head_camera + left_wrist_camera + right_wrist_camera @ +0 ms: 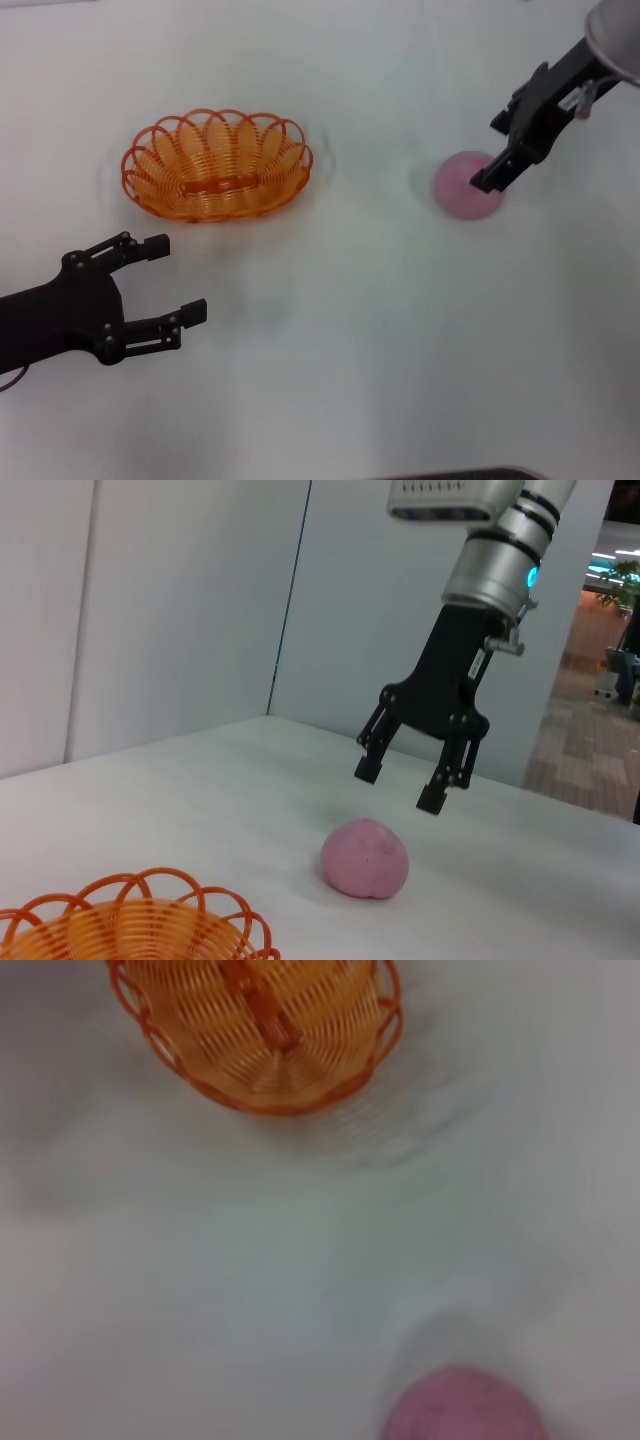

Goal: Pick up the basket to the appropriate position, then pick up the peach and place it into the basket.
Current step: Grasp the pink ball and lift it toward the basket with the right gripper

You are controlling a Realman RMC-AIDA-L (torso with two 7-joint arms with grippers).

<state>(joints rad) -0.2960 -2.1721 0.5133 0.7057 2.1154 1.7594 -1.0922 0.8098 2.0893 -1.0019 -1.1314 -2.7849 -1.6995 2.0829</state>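
a white surface (330, 330) seen from above, with two black robot grippers over it. the basket (217, 164), an oval of orange wire loops with a scalloped rim, sits upright on the surface toward the far left, with nothing inside it. the peach (464, 187), a round pale pink fruit, rests on the surface well apart from the basket, on the right side. the right gripper (401, 786) hangs just above the peach, its fingers (367, 768) spread apart and pointing down, not touching the fruit. the left gripper (174, 279) hovers near the front left of the surface, on the near side of the basket, its fingers (152, 247) spread wide and holding nothing. the right wrist view shows the basket farther off and the top of the peach close by.
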